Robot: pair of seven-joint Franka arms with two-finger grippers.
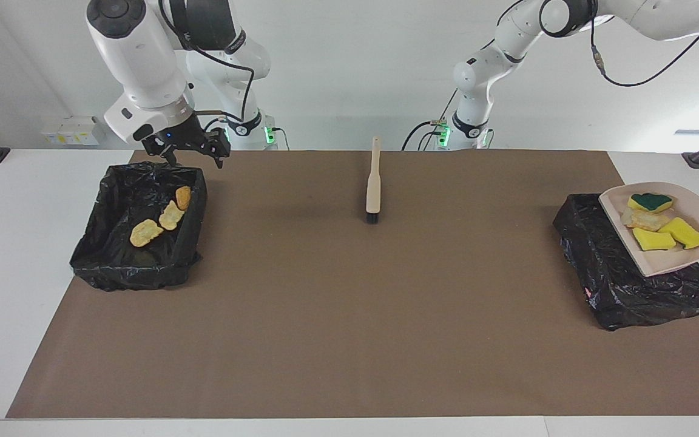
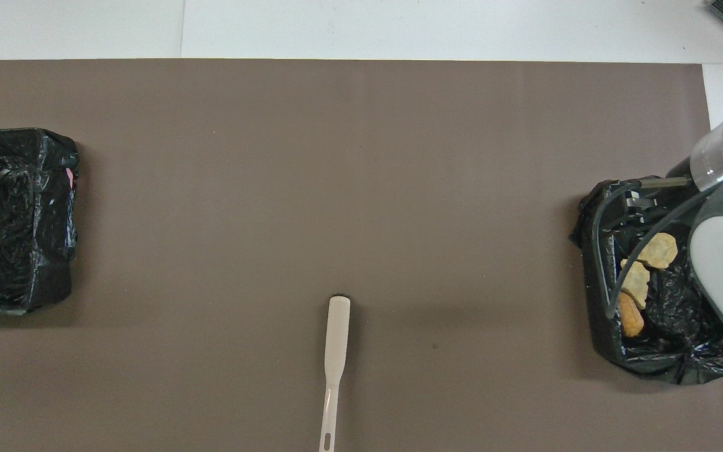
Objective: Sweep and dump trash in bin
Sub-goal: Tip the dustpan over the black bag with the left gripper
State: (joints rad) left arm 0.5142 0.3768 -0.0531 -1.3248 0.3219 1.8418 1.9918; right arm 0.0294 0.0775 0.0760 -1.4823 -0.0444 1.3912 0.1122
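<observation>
Loaded dustpan (image 1: 665, 258) over bin (image 1: 616, 285); right tool (image 1: 192, 153) open

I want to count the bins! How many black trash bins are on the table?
2. One bin sits at the right arm's end of the table, with three bread scraps inside. The other bin sits at the left arm's end, under the raised dustpan.

One camera sits high across the table (image 1: 349, 376) and faces the robots, whose bases stand at the top of its picture. The other hangs high over the robots' end and looks steeply down and forward. Both stand well back and take in the whole brown mat (image 2: 361, 188), the brush (image 1: 373, 182) and the two black-lined bins (image 1: 137, 224), half a turn apart.
</observation>
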